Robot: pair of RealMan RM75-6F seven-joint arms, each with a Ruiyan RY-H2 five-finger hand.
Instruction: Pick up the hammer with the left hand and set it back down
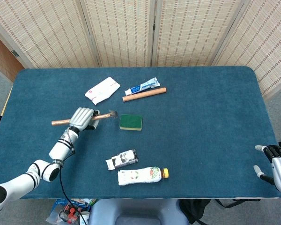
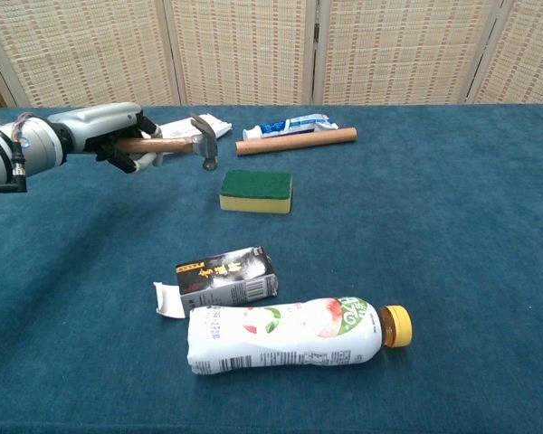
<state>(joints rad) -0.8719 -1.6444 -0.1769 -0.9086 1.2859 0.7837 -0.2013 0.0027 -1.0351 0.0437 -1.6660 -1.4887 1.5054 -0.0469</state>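
Note:
My left hand (image 1: 82, 118) (image 2: 111, 136) grips the wooden handle of the hammer (image 1: 105, 116) (image 2: 177, 144) and holds it roughly level above the table. The metal head (image 2: 204, 141) points down, left of the green sponge (image 1: 130, 122) (image 2: 256, 190) and clear of it. The handle's butt end sticks out to the left of the hand in the head view. My right hand (image 1: 277, 168) hangs in the air by the table's near right corner with fingers spread, holding nothing.
A wooden rod (image 1: 144, 94) (image 2: 296, 139), a toothpaste tube (image 1: 142, 86) and a white packet (image 1: 102, 90) lie toward the back. A small opened carton (image 1: 122, 159) (image 2: 218, 281) and a plastic bottle (image 1: 142, 176) (image 2: 288, 334) lie near the front edge.

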